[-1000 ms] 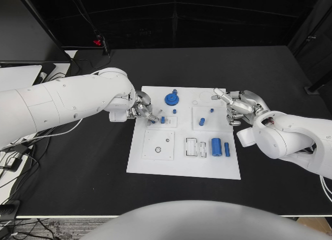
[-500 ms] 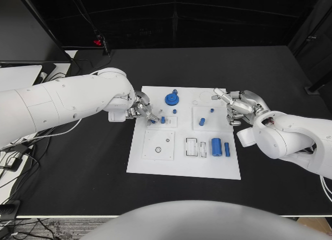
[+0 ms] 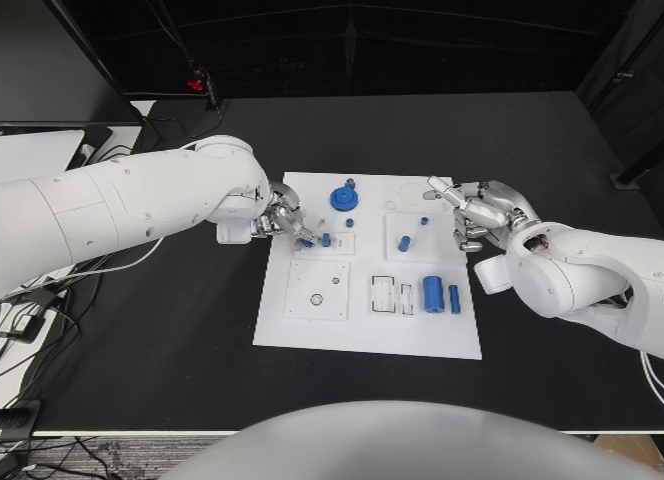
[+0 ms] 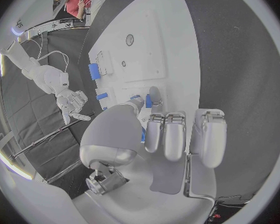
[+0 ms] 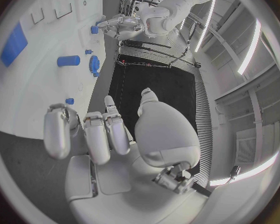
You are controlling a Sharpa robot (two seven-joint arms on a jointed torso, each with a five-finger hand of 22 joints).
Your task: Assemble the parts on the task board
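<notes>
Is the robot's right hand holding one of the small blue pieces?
No, the right hand hovers at the white task board's edge with nothing between its fingers.

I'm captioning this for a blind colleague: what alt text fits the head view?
Two white robot arms flank a white rectangular task board on a black table. The silver left hand pinches a small blue part at the board's edge; the silver right hand hovers open opposite.

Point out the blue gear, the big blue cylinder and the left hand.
blue gear (image 3: 342, 198), head view, on its round top face.
big blue cylinder (image 3: 433, 291), head view, middle of its side.
left hand (image 3: 286, 222), head view, on the silver fingers.
</notes>
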